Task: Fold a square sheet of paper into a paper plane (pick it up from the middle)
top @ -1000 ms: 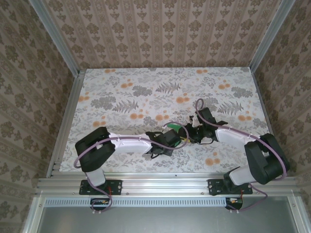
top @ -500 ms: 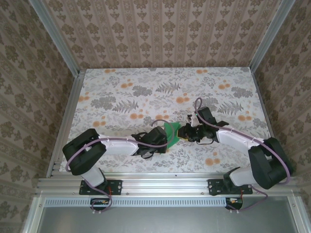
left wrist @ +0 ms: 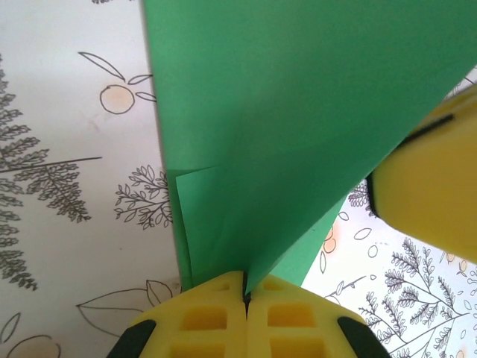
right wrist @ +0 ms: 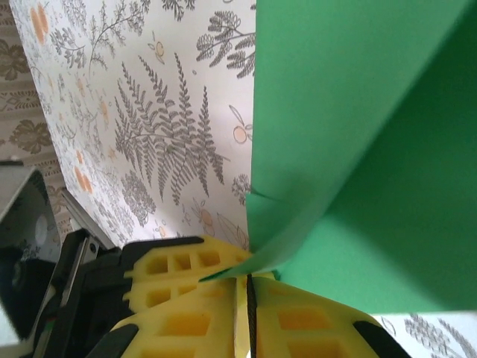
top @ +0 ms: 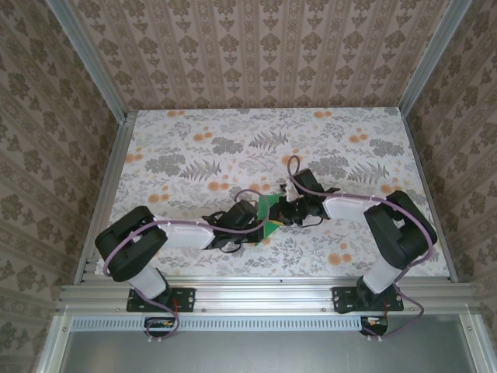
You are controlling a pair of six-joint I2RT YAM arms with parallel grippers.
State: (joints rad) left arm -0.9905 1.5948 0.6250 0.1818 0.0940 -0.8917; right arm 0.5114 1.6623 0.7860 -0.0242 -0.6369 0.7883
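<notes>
Left wrist: we see the left hand clamped tight onto the square sheet of paper, the right hand still closing.

A table topped with a pale print of grey ferns and orange blossoms is boxed in on three sides. The back wall, left wall and right wall are all papered in brown damask stripes. Aluminium posts rise at the far corners, and a metal rail runs along the near edge. The light is soft and even.
</notes>
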